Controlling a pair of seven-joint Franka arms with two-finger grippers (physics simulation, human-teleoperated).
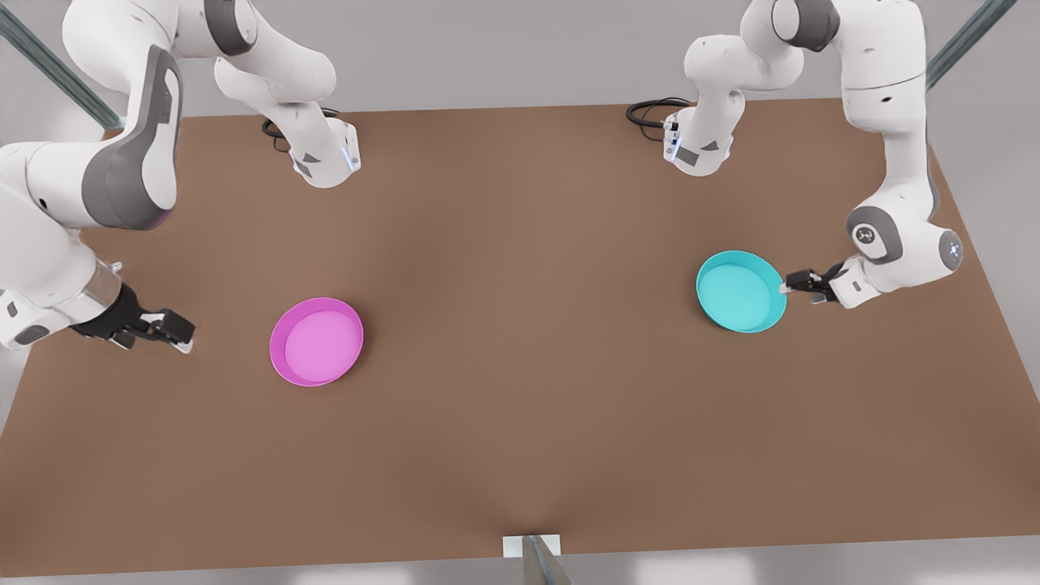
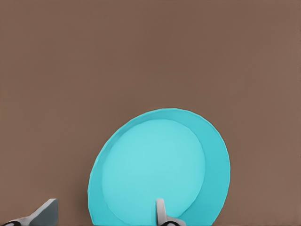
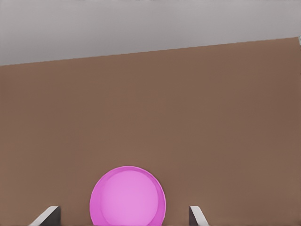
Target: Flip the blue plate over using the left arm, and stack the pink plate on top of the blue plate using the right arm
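The left gripper (image 1: 785,286) sat at the blue plate (image 1: 741,291), its jaws spread with one finger (image 2: 161,212) over the plate's inside and the other finger (image 2: 44,213) well outside the rim, so the near rim lay between them; whether either finger touched it I could not tell. That low, sideways reach suited a rim pinch, which a flip would seem to need, since the dish offers no other thin edge to grasp. The blue plate lay with its hollow up, not yet turned; being round it had no long axis, only its open face pointing upward. Beyond it stretched the bare brown table (image 1: 520,406).

The right gripper (image 1: 175,331) waited a short way from the pink plate (image 1: 316,341), jaws spread wide, the plate lying ahead of them between the fingertips' lines and apart from both. It too faced hollow up, flat on the table, well apart from the blue one.
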